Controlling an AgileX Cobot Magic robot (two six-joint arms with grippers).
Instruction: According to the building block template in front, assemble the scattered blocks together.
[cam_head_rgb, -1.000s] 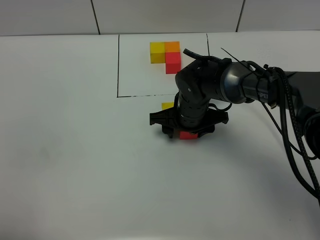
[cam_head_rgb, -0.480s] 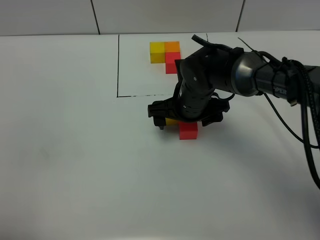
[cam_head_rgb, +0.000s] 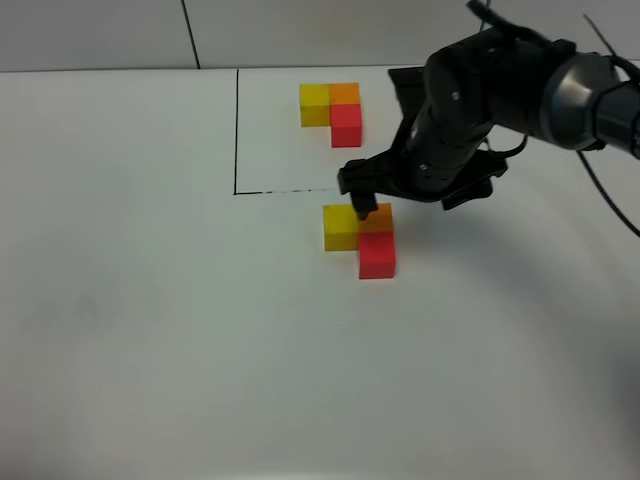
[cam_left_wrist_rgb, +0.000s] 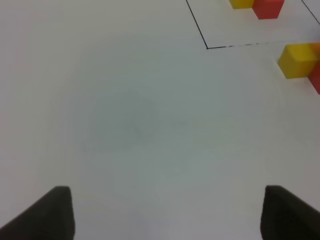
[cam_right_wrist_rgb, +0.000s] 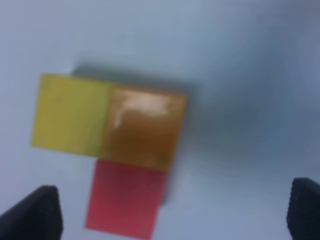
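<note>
Now, as I read my feeds:

Blocks: the yellow cube (cam_head_rgb: 340, 227), orange cube (cam_head_rgb: 377, 218) and red cube (cam_head_rgb: 377, 256) sit together on the table (cam_head_rgb: 150, 300), just outside the black outline (cam_head_rgb: 237, 130), on the near side of its dashed front line.
Layout: yellow and orange side by side in a row, faces touching; red pressed against orange on the near side, an L.
Close view: the right wrist camera shows the same yellow cube (cam_right_wrist_rgb: 70, 114), orange cube (cam_right_wrist_rgb: 144, 126) and red cube (cam_right_wrist_rgb: 127, 198) from above, blurred; I see no gap between them.
Template: the template (cam_head_rgb: 333, 108) lies inside the outline toward the back wall, the same L of yellow, orange and red, well apart from the blocks.
Match: the blocks' L faces the same way as the template's.
Right gripper: the right gripper (cam_head_rgb: 362, 203) hangs above the orange cube's far edge, clear of the cubes as far as I can tell.
Right jaws: spread wide, holding nothing; in the wrist view the two fingertips (cam_right_wrist_rgb: 35, 212) sit at opposite edges of the picture with the blocks between and below them.
Right arm: the arm (cam_head_rgb: 470, 110) reaches in from the right, over the outline's right side.
Left gripper: the left gripper (cam_left_wrist_rgb: 167, 212) is wide apart and empty over bare table; its view catches the yellow cube (cam_left_wrist_rgb: 297, 60) and the template (cam_left_wrist_rgb: 257, 5) at the far edge.
</note>
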